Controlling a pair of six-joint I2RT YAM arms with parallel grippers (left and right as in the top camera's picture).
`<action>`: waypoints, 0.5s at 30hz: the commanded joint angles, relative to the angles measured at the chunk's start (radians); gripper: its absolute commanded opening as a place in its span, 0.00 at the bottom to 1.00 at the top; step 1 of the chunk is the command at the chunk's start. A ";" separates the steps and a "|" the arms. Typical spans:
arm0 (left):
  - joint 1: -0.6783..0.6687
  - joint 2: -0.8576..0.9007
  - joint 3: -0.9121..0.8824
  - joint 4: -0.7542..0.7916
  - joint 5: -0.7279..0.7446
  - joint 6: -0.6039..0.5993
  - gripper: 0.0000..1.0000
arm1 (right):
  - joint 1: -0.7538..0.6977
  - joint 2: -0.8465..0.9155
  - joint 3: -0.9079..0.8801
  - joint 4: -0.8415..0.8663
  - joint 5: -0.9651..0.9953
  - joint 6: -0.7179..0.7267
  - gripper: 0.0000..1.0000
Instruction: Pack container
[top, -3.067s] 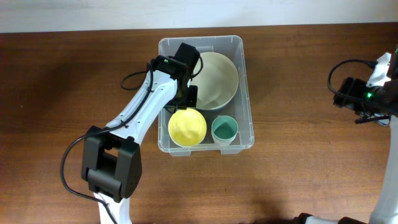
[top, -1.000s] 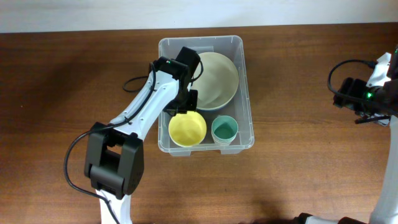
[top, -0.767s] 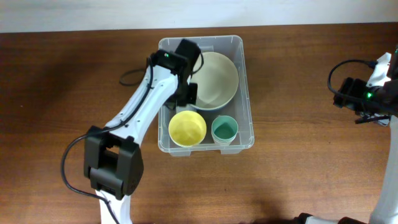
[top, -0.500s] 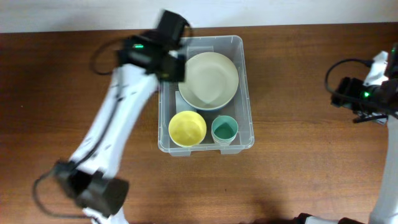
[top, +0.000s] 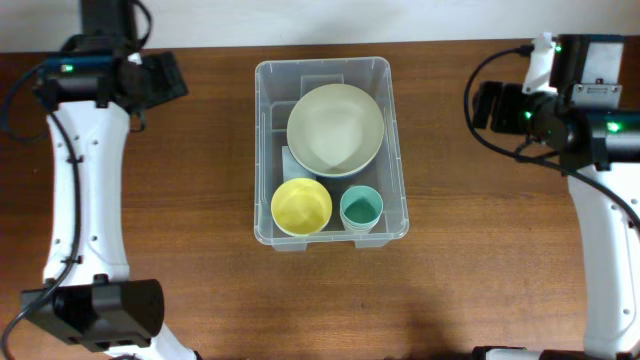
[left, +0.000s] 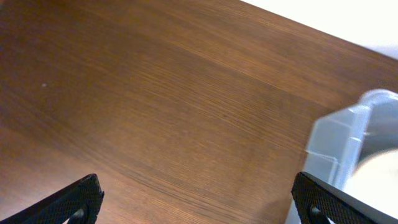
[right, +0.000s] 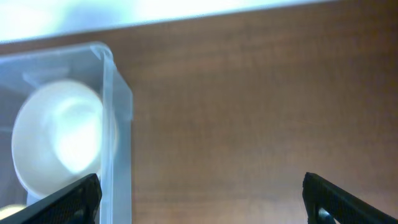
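Together inside the container, pale bowl, yellow bowl, teal cup; outside it, left gripper, right gripper, both spread wide, empty.

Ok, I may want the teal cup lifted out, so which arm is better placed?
Right, probably: the teal cup sits at the right side of the container, nearer the right hand, which is open and empty.

Left wrist: I get the container only as one corner, cut by the right edge. The left gripper is clipped to two fingertips. Right wrist: whole view blurred. Overhead: large bowl hides most of the white label.
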 joint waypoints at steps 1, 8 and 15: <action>0.022 0.007 -0.006 0.012 0.002 0.002 0.99 | 0.008 0.004 -0.003 0.034 0.010 0.000 0.99; 0.039 0.002 -0.006 -0.022 0.003 0.002 1.00 | 0.008 -0.012 -0.003 0.031 0.010 0.002 0.99; 0.035 -0.047 -0.006 -0.091 0.000 0.014 1.00 | 0.008 -0.117 -0.014 -0.035 0.083 0.032 0.99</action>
